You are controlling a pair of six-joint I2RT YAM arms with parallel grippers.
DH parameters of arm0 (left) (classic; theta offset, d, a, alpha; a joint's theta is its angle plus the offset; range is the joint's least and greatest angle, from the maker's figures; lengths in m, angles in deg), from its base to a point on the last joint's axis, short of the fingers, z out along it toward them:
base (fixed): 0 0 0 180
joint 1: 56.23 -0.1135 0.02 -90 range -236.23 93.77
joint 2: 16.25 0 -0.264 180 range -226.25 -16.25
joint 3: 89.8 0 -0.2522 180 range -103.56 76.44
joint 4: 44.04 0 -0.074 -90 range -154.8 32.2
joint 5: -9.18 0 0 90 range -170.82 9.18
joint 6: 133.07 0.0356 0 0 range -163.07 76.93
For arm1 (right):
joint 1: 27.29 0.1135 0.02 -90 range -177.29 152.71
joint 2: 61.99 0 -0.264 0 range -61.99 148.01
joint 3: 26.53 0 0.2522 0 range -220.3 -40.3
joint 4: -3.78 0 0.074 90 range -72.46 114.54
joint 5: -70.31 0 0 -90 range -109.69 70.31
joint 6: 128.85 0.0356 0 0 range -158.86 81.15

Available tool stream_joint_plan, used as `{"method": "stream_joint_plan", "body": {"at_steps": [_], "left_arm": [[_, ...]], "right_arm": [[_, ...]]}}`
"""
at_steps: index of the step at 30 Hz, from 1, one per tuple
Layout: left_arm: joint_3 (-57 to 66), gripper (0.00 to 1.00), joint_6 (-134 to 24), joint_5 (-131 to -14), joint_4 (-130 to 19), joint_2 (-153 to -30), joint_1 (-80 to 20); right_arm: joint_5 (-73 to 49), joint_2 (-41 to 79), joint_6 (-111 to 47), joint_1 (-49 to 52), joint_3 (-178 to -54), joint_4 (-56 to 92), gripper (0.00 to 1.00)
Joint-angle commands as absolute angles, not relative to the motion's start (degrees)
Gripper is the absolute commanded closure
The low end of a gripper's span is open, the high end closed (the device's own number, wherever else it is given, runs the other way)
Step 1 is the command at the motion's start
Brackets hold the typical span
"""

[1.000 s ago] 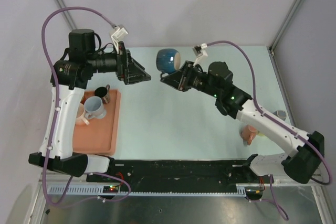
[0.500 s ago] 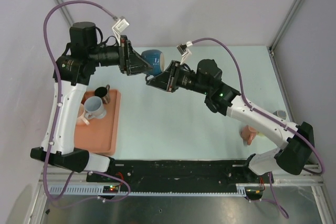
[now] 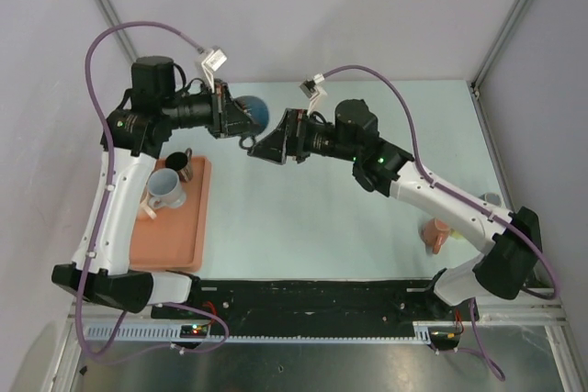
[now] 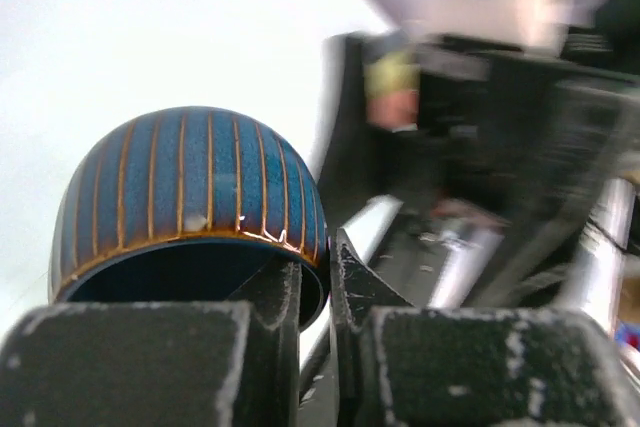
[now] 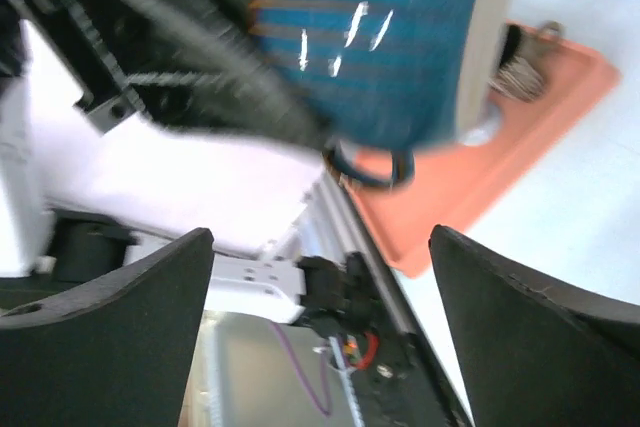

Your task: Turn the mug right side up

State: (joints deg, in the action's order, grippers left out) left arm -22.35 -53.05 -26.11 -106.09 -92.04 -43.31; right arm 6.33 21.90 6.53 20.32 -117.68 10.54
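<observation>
Clamping the rim of the blue glazed ceramic mug with thin orange stripes (image 4: 190, 202), the left gripper (image 4: 322, 267) has 1 finger inside the mouth and the other outside the wall, pressed together on the rim. The mug is held up off the pale green table (image 3: 303, 218) over its far left part, with its open mouth turned back toward the left wrist camera and its rounded body pointing away. In the right wrist view the same mug fills the upper middle and its dark handle loop (image 5: 370, 167) hangs beneath it. The right gripper (image 5: 320, 237) sits just beside the mug with its 2 fingers spread wide apart and nothing between them. In the overhead view the 2 grippers almost meet at the mug. An orange plastic tray (image 3: 175, 236) lies at the left with a dark cup (image 3: 177, 164) and a pale grey-blue cup (image 3: 165, 188) on it. A small pink cup (image 3: 436, 234) lies near the right arm.
</observation>
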Motion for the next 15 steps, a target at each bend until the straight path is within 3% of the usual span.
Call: {"method": "stream_joint_plan", "body": {"at_steps": [1, 5, 15], "left_arm": [[-17.15, 1.0, -37.02, -55.25, -115.59, -91.25, -47.73], [-7.55, 1.0, -23.35, -72.35, -126.02, -87.59, -49.62], [16.09, 1.0, -10.34, -84.16, -136.23, -79.33, -69.83]], "right_arm": [[-1.33, 20.89, -3.62, 19.95, -118.85, 26.44, 0.03], [-7.45, 17.97, -8.62, 20.51, -115.84, 34.13, 0.01], [-12.26, 13.42, -14.38, 20.72, -113.69, 40.51, 0.0]]}}
